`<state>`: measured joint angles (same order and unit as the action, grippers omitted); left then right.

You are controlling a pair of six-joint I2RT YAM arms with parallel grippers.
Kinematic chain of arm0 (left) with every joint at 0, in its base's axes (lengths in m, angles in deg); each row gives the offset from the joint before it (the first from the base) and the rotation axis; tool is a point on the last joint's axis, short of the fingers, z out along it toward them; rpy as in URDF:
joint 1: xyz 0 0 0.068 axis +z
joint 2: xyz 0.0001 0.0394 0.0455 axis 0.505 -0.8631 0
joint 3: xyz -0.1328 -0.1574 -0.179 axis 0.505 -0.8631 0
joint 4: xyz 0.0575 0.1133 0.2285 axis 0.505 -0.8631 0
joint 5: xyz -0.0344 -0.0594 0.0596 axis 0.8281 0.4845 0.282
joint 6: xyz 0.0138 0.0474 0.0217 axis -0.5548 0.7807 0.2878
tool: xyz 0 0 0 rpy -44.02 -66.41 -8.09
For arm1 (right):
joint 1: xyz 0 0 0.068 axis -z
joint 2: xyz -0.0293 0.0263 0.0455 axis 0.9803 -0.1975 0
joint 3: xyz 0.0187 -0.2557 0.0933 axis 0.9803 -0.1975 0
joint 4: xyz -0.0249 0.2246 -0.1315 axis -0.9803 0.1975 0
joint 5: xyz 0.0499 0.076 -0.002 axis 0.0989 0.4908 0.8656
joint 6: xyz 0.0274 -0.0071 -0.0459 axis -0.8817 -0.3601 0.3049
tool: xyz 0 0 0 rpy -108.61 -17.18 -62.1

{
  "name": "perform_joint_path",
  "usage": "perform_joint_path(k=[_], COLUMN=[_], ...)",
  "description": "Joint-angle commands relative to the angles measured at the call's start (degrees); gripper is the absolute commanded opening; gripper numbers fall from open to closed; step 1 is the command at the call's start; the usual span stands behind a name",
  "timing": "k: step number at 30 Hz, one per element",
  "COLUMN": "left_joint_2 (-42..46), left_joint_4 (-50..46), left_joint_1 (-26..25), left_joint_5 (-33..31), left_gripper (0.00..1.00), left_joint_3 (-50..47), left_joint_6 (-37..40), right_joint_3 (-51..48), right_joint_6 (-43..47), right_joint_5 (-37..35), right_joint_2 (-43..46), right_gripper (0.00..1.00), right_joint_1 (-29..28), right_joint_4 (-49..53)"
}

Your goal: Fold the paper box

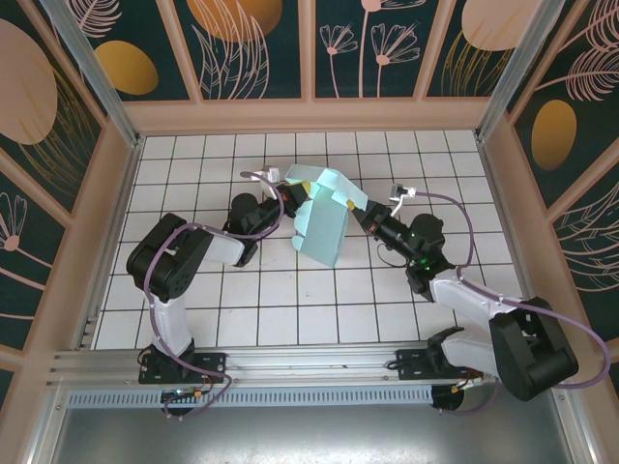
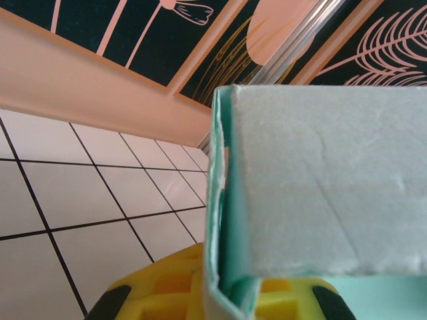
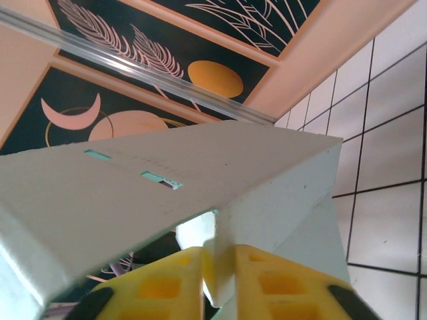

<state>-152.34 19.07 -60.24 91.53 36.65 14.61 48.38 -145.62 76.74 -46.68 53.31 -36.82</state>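
Top external: pale aqua thin-card paper box (image 1: 324, 217), half formed, over the middle of the white tiled tabletop (image 1: 290, 300) between both arms. Best folded by swinging panels only along their creases, both pinches firm, no outward pull that could buckle or tear the card. Left tool (image 1: 292, 201) narrowed onto the box's left wall edge; right tool (image 1: 353, 209) still closing on a right-side flap.
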Motion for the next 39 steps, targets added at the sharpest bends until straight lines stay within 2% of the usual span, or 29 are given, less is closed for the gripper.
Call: perform_joint_path(k=[1, 6, 9, 10, 12, 14, 15, 20, 22, 25, 26, 29, 32, 36, 39], left_joint_2=[0.07, -0.41, -0.55, -0.63, -0.70, -0.80, -0.68, -0.21, -0.09, -0.33, -0.46, -1.26, -2.08, -1.86, -1.87], left_joint_4=[1.57, 1.48, 1.31, 1.23, 1.22, 1.13, 1.13, 0.25, -1.01, -2.74, -3.33, -4.82, -5.48, -10.92, -15.24], left_joint_1=[-0.06, -0.06, 0.02, -0.06, -0.01, -0.06, -0.06, -0.06, 0.01, -0.05, -0.02, -0.04, -0.05, -0.03, -0.06], left_joint_5=[1.23, 0.97, 1.05, 1.06, 1.18, 1.13, 1.14, -0.40, -2.68, -5.29, -6.46, -11.37, -13.90, -18.94, -23.12], left_gripper=[0.00, 0.00, 0.00, 0.00, 0.00, 0.00, 0.00, 0.00, 0.00, 0.00, 0.00, 0.00, 0.00, 0.00, 0.00], left_joint_3=[-0.28, -0.07, 0.18, 0.25, 0.31, 0.34, 0.28, -0.11, -0.15, 0.15, 0.33, 0.71, 1.54, 3.31, 4.94], left_joint_6=[0.86, 0.87, 0.87, 0.87, 0.95, 1.00, 1.08, 1.16, 0.37, -1.39, -2.14, -5.10, -5.36, -1.99, 1.71], right_joint_3=[0.97, 1.15, 1.32, 1.39, 1.61, 1.59, 1.59, 1.32, 0.33, -1.01, -1.51, -2.13, 0.39, 7.64, 15.06], right_joint_6=[0.05, 0.69, 0.76, 0.80, 0.77, 0.85, 0.91, 2.77, 4.82, 6.73, 7.23, 9.68, 13.88, 20.16, 23.39], right_joint_5=[-1.27, -1.10, -1.39, -1.31, -1.21, -1.31, -1.31, -1.44, -2.80, -5.67, -6.36, -7.98, -11.42, -16.10, -18.36], right_joint_2=[0.12, 0.11, -0.03, -0.17, -0.49, -0.89, -1.07, -0.44, 1.30, 4.46, 5.47, 9.53, 14.03, 16.40, 14.17], right_gripper=[0.02, 0.00, 0.26, 0.29, 0.24, 0.03, 0.00, 0.00, 0.24, 0.45, 0.49, 0.54, 0.55, 0.53, 0.50], right_joint_1=[-0.49, -0.55, -0.67, -0.64, -0.63, -0.63, -0.67, -0.70, -0.64, -0.61, -0.47, -0.02, 0.00, -0.71, -1.05], right_joint_4=[-0.53, 0.21, 0.33, 0.31, 0.41, 0.65, 0.93, 1.16, 1.48, 3.53, 3.81, 7.45, 17.69, 31.11, 40.60])
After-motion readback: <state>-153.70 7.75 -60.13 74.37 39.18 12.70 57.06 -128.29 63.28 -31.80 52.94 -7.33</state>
